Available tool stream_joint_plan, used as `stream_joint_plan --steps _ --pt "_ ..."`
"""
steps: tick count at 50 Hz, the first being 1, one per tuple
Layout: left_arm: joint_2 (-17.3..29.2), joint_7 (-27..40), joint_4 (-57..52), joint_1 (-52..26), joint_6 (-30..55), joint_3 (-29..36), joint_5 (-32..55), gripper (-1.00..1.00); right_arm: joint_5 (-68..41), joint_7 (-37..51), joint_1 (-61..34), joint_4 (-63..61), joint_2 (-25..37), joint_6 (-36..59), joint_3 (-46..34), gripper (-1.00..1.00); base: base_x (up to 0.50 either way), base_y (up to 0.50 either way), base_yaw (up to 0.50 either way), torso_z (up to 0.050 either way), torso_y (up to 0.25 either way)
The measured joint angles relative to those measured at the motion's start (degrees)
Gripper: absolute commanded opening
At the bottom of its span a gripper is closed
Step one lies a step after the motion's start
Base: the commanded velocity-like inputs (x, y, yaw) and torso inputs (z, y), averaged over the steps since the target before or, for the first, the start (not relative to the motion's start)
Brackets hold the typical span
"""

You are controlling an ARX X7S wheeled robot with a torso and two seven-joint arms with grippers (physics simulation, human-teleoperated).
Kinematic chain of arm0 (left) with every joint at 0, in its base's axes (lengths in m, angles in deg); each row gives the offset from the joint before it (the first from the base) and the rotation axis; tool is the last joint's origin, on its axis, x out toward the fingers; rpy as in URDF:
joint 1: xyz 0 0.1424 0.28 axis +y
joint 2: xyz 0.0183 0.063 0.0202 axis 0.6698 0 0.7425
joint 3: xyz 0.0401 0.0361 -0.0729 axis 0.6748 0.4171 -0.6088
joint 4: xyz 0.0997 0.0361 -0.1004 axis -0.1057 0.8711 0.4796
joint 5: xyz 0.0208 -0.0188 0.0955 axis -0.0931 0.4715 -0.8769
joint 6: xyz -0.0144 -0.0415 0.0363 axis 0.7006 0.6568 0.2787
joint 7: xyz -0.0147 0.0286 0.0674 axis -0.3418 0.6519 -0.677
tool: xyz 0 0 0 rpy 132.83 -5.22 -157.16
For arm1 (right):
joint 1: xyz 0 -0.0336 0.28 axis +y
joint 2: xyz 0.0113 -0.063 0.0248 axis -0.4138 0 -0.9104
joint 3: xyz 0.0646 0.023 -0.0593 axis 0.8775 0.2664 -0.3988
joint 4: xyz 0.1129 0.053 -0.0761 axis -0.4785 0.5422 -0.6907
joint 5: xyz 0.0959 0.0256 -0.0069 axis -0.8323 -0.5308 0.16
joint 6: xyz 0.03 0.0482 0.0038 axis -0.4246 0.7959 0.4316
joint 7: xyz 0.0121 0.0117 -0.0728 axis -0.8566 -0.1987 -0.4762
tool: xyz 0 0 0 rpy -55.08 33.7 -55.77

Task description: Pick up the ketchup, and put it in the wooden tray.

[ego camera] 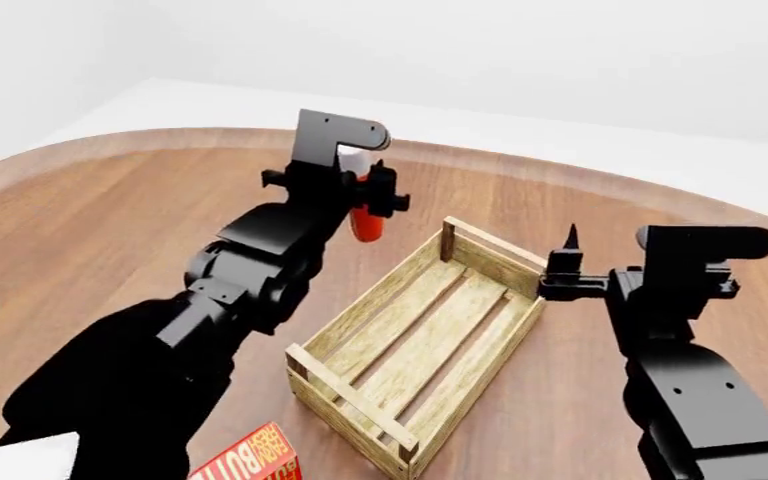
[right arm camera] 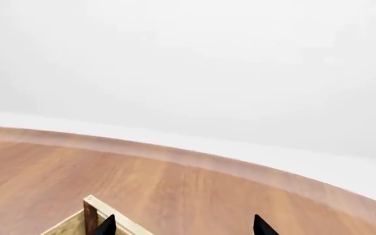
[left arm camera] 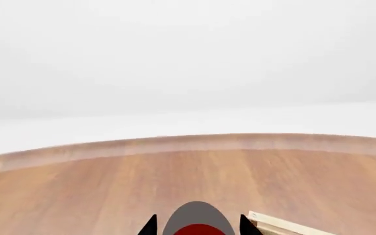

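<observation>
My left gripper (ego camera: 376, 198) is shut on the ketchup (ego camera: 369, 225), an orange-red bottle, and holds it above the table just left of the far left corner of the wooden tray (ego camera: 353, 384). In the left wrist view the ketchup (left arm camera: 198, 229) shows as a grey and red oval between the fingertips of my left gripper (left arm camera: 198, 226), with a tray corner (left arm camera: 286, 226) beside it. My right gripper (ego camera: 564, 268) is open and empty at the tray's far right corner. In the right wrist view it (right arm camera: 183, 226) sits to the right of the tray's corner post (right arm camera: 91, 210).
A red-orange butter box (ego camera: 253, 460) lies at the near edge, in front of the tray's near left corner. The round wooden table (ego camera: 104, 210) curves away at the back, with its edge (left arm camera: 188, 143) ahead of the left gripper.
</observation>
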Motion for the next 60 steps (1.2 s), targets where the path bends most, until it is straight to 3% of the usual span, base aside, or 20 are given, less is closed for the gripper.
stream_joint_plan --steps 8,19,60 --pt "-0.19 1.56 -2.99 -0.18 -0.51 7.72 7.3 -1.0 -1.48 1.42 4.03 -3.92 1.24 0.85 3.16 1.0 0.0 0.0 0.0 0.0 -0.05" --pt "-0.26 3.13 -6.39 0.33 -0.21 12.16 12.01 -1.0 -2.77 3.13 7.84 -8.15 2.19 2.02 5.91 1.0 0.0 0.0 0.0 0.0 -0.097" --pt "-0.27 6.62 -11.14 -0.03 -1.7 14.25 12.24 -1.0 -3.46 5.53 10.57 -10.82 2.51 2.2 7.92 1.0 0.0 0.0 0.0 0.0 -0.12"
